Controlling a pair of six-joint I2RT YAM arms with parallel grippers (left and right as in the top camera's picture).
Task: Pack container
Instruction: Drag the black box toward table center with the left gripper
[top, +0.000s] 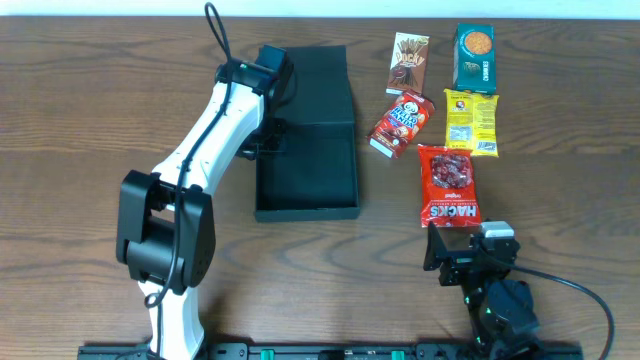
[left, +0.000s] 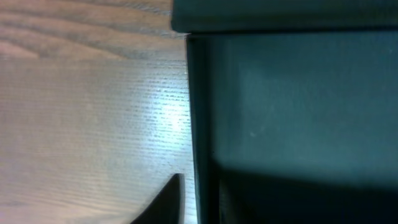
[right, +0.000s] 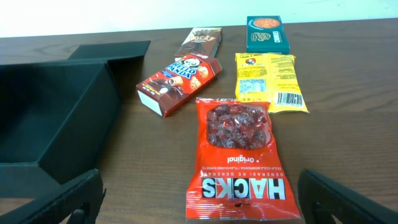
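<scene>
Wood-grain brown table (top: 100, 110) fills the overhead view, with a strip of pale wall (top: 420, 8) along its far edge. One container (top: 310, 175), dark and shallow, lies open on the table, its flap lid (top: 318, 85) laid flat beyond the tray. The left gripper (top: 264, 140) is at the tray's left side, so the container lies just right of its fingers. This view does not show whether they are apart or closed. Five snack packs lie well right of the container: one brown stick box (top: 408, 62), one teal box (top: 475, 58), one red box (top: 402, 123), one yellow packet (top: 471, 122) and one red bag (top: 449, 185). The right gripper (top: 458, 240) sits near the front edge, with the red bag just ahead of its fingers. In the left wrist view one dark finger (left: 165, 202) shows low down, on bare glossy wood just outside the container's upright side. The other finger is faint in shadow, and the gripper is slightly open. In the right wrist view both fingers (right: 68, 199) stand spread wide at the bottom corners, holding nothing. The red bag lies flat ahead between them, the other four packs lie beyond it, and the container is ahead to their left. White wall runs behind the table.
</scene>
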